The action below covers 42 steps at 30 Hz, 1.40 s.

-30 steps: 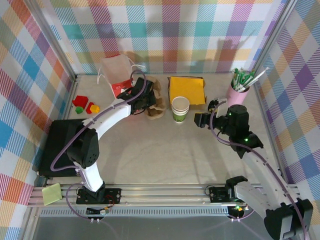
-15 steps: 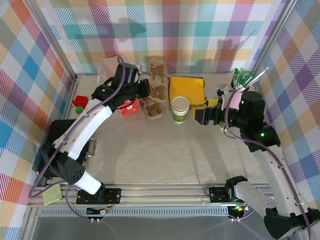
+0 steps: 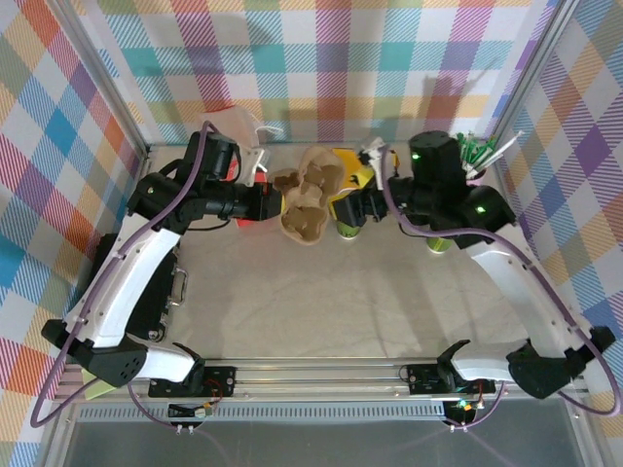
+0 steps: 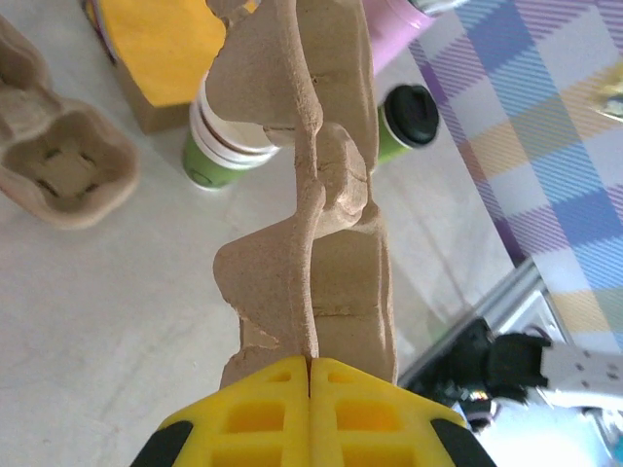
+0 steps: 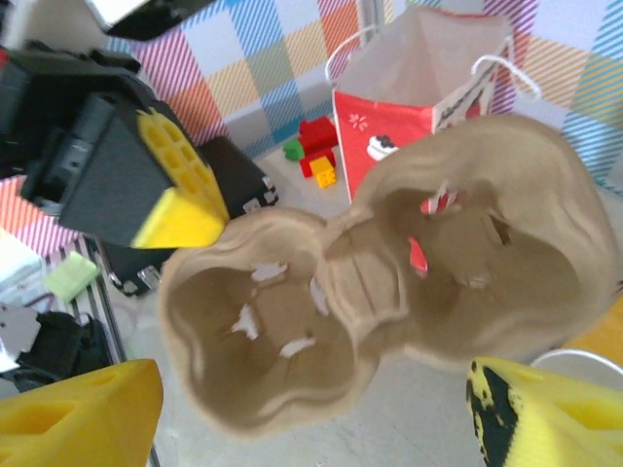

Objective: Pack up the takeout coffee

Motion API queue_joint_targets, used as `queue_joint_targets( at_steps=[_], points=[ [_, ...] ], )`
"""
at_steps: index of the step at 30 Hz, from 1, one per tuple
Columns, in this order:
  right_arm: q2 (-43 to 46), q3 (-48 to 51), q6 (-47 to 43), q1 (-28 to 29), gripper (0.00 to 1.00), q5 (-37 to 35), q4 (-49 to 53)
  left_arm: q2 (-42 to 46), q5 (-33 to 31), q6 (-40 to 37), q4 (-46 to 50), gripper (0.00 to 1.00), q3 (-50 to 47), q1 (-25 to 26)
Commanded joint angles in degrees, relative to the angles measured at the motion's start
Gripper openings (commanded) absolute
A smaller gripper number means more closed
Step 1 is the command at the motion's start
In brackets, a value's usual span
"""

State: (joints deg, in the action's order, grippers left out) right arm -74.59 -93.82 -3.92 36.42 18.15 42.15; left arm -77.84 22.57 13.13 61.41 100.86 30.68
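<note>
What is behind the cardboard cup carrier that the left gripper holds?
In the left wrist view, a stack of paper cups and a green cup with a black lid stand behind the carrier. The carrier covers part of the stack.

Both arms bend inward to meet mid-frame, the left arm [image 3: 136, 263] with its claw [image 3: 265, 202] pinched tight on the edge of a pulp cup tray [image 3: 307, 190], the right arm [image 3: 506, 263] facing it, its claw [image 3: 352, 193] spread wide.
</note>
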Motion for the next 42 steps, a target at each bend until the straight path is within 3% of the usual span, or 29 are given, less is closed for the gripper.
queue_joint_targets(
  at_steps=[1,13,23,34,42],
  points=[
    [-3.96,-3.01,-4.43,2.93,0.80,-5.07,4.34,2.77,7.18,-2.28,2.69,0.00,-1.46,0.35],
    [-13.01,-7.11,-7.19,6.63,0.70,-9.67,9.51,3.40,8.72,-3.80,3.12,0.00,-3.90,0.35],
    [-11.51,-3.55,-9.61,7.34,0.74,-7.33,9.03,2.98,8.02,-3.90,2.64,0.00,-4.49,0.35],
    [-11.58,-2.07,-9.37,7.35,0.66,-8.15,6.74,2.77,8.63,-3.28,1.58,0.00,-4.74,0.34],
    [-11.33,-0.80,-8.33,7.42,0.69,-6.77,4.46,2.34,8.81,-2.63,0.76,0.00,-5.59,0.35]
  ],
)
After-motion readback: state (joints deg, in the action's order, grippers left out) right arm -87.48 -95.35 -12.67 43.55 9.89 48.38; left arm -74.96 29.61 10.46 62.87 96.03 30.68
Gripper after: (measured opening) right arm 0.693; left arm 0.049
